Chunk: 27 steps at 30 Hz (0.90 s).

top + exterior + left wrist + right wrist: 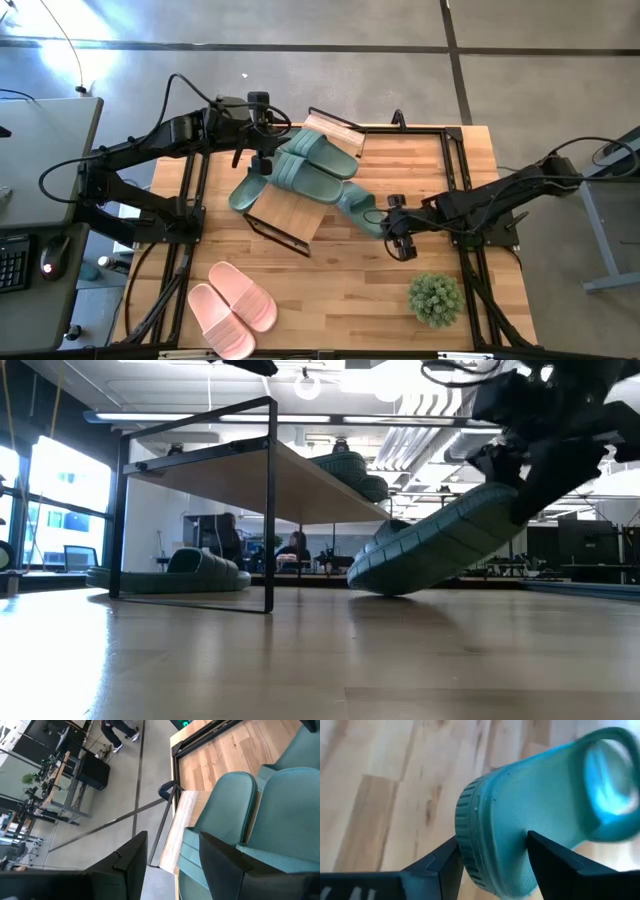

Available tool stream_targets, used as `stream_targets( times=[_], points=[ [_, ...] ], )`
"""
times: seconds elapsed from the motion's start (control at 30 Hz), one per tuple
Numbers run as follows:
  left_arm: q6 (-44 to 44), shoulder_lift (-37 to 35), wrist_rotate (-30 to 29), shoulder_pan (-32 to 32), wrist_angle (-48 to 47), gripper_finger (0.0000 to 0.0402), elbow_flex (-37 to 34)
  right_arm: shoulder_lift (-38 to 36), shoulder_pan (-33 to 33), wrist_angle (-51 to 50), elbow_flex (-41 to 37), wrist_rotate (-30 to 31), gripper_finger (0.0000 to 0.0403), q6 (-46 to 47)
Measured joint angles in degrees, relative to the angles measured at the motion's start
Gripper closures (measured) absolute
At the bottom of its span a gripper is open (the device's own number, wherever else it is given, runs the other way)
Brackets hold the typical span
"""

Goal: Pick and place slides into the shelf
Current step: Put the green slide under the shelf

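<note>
The right pincer (492,857) grips the heel of a soft, bendy green slide (535,815), tilted with its toe on the table (400,315) beside the shelf (285,215), probably light.

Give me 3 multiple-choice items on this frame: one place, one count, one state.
1. Where is the pink pair?
A. on the shelf
B. on the table near its front left corner
C. beside the plant

2. How many green slides lie on the shelf top?
A. none
B. two
C. four

3. What is the right hand doing?
A. hanging empty
B. gripping the plant
C. gripping a green slide by one end, tilted, its other end on the table

Key:
1 B: the pink pair lies apart from the shelf and the plant.
2 B: two green slides sit on it.
3 C: the right hand clamps the tilted slide.
</note>
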Motion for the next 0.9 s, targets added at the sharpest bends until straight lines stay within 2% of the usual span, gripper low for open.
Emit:
stream_targets(
  times=[0.07, 0.23, 0.33, 0.47, 0.53, 0.67, 0.9],
  points=[
    [0.01, 0.0, 0.0, 0.0, -0.1, 0.0241, 0.0, 0.0, 0.01, -1.76, 1.67, 1.61, 0.0207, -0.58],
    [0.09, 0.0, 0.0, 0.0, -0.1, 0.0241, 0.0, 0.0, -0.61, -2.33, 3.69, 1.3, 0.0207, 1.95],
    [0.11, 0.0, 0.0, 0.0, -0.12, 0.0241, 0.0, 0.0, -0.62, -2.57, 3.98, 1.33, 0.0207, 3.18],
    [0.17, 0.0, 0.0, 0.0, -0.3, 0.0241, 0.0, 0.0, -0.84, -3.18, 3.98, 4.74, 0.0208, 4.68],
    [0.17, 0.0, 0.0, 0.0, -0.51, 0.0241, 0.0, 0.02, -1.55, -4.14, 3.98, 3.98, 0.0205, 5.05],
    [0.15, 0.0, 0.0, 0.0, -0.5, 0.0241, 0.0, 0.02, -2.64, -4.25, 3.98, 2.34, 0.0184, 7.14],
    [0.13, 0.0, 0.0, 0.0, -0.54, 0.0241, 0.0, 0.02, -2.82, -3.91, 3.98, 3.33, 0.014, 7.15]
  ],
)
